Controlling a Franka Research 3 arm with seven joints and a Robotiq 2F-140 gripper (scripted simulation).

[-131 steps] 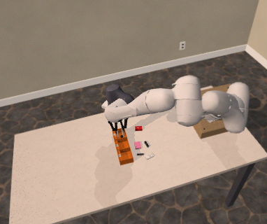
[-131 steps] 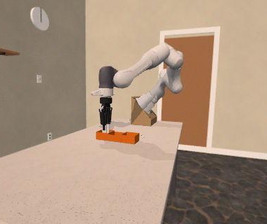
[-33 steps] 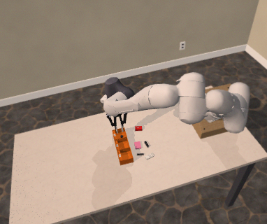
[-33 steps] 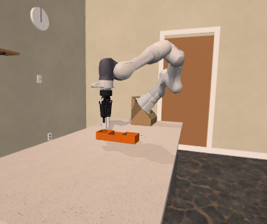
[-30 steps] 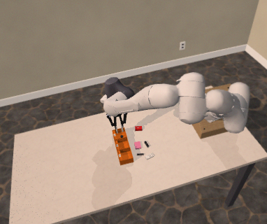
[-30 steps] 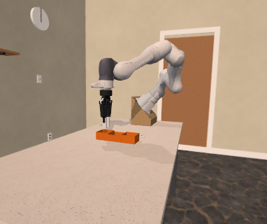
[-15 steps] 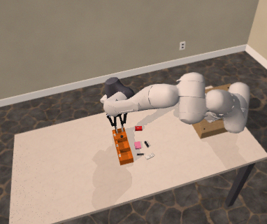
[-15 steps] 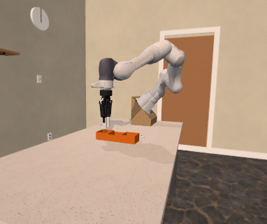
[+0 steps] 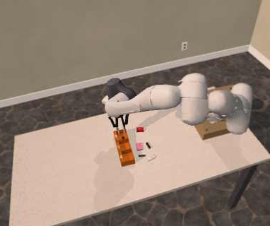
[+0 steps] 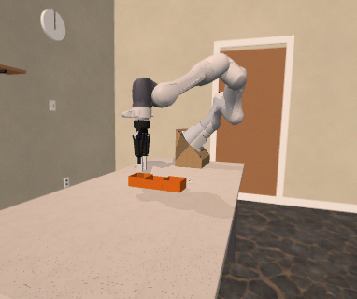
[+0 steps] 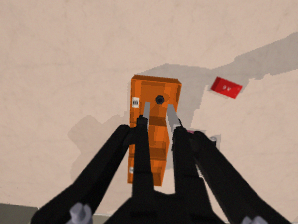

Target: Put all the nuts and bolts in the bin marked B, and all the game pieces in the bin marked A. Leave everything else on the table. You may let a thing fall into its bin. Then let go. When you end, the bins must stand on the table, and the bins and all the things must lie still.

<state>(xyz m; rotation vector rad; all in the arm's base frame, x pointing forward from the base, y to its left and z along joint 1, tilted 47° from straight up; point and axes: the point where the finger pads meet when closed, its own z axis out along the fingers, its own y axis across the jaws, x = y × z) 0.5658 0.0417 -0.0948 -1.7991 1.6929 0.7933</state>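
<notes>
An orange tray of bins lies mid-table, and also shows in the exterior view and the wrist view. A black nut lies in its far compartment, seen in the top view too. My gripper hangs just above that compartment, fingers a narrow gap apart with nothing between them. Right of the tray lie a red piece, a pink piece, a black bolt, a small dark thing and a white tile. The bin labels are too small to read.
A brown wooden block stands at the table's far right by the arm's base, also seen in the exterior view. The arm reaches across the table's back half.
</notes>
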